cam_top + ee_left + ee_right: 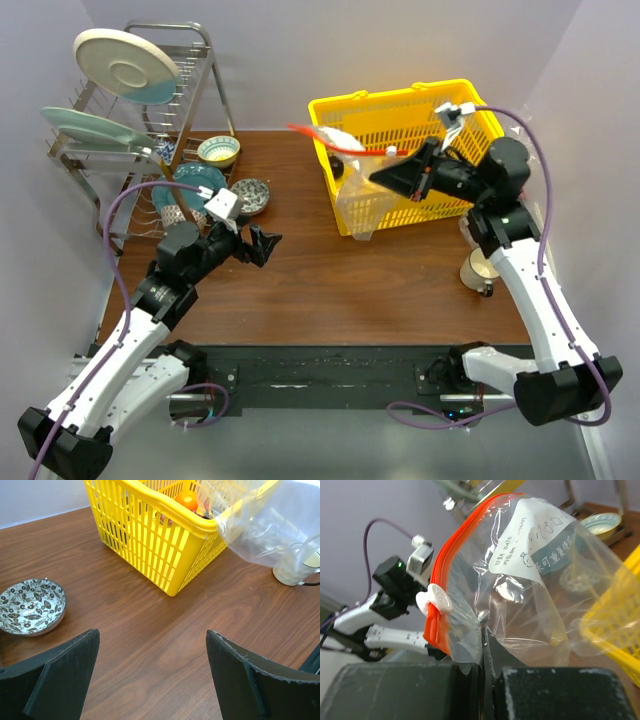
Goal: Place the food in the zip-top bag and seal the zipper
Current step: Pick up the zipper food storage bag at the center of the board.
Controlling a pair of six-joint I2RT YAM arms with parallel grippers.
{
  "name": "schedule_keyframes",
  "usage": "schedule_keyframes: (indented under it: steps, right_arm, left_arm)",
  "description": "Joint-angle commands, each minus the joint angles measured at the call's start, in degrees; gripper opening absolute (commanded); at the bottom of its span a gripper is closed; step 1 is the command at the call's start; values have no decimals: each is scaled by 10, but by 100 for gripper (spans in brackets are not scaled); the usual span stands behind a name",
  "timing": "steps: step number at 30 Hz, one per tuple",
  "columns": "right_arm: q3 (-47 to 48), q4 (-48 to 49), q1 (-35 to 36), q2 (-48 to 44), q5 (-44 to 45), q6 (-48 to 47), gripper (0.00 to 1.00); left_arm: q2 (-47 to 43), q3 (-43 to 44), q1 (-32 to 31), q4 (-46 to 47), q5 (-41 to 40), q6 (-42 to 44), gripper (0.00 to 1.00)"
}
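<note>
**Desk:** Why was the bag up in the air?

**Photographer:** On the brown table (330, 290) stood a yellow basket (400, 110). The right gripper (385, 178) had its jaws pressed together on a pinch of the clear bag (360, 200) and held it well above the basket's near-left corner. The bag hung free in the air, probably so its mouth was close to the food. The left gripper (262, 245) hung well to the left above bare table with its jaws wide apart and empty, likely ready to pick up the food.

**Desk:** And the bag itself?

**Photographer:** It was crinkled and see-through, with a white handwritten label (530, 540) near the top. I could make out no food inside. The red-orange zipper (455, 555) ran along the mouth with a small white slider (434, 600) on it. I couldn't tell whether the mouth was open. An orange (187, 501) lay in the basket; the other items there were too hidden to name.
</note>
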Motion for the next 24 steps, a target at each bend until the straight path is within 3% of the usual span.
schedule_keyframes:
  steps: [1,6,17,20,24]
  right_arm:
    - [-12,-4,50,13,-35,-63,0]
    - [-9,46,94,46,-93,-72,0]
    - [26,18,175,78,-136,-208,0]
    - [28,34,195,91,-112,-199,0]
    - [58,36,222,126,-8,-181,0]
  left_arm:
    - [-2,16,4,24,-8,-5,91]
    - [-3,17,4,23,-9,-5,91]
    - [-17,14,4,22,-16,-4,92]
    - [-20,14,4,22,-19,-4,92]
    - [-23,14,4,25,-27,-5,92]
